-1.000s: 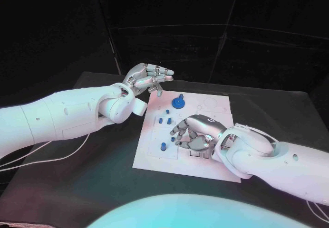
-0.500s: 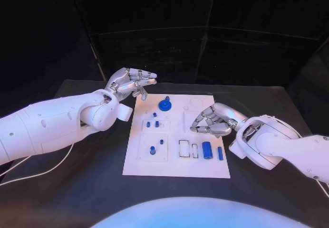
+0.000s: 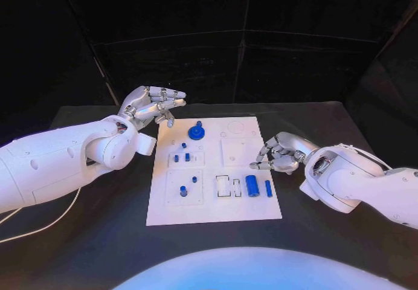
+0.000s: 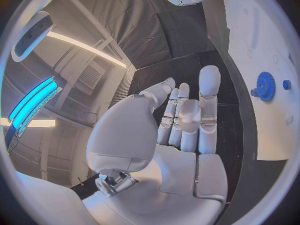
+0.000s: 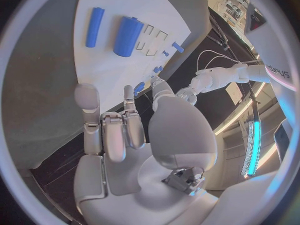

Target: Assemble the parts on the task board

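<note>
- The black table (image 3: 78, 229) carries one white task board (image 3: 213, 208), lying flat in the middle between the two arms.
- Left hand (image 3: 150, 104) hovers off the board's far left corner, over the table; its fingers are mostly extended with nothing in them.
- Right hand (image 3: 277, 154) sits at the board's right edge, fingers curled inward; nothing seems to be held, though the fingertips are hard to read.
- One blue gear (image 3: 196, 132) stands near the board's far edge, close to the left hand.
- One thick blue cylinder (image 3: 252, 185) lies beside one thin blue rod (image 3: 268, 188), near the right edge.
- About six small blue pegs (image 3: 183, 191) stand in the board's left half.
- Faint printing on the board is unreadable.
</note>
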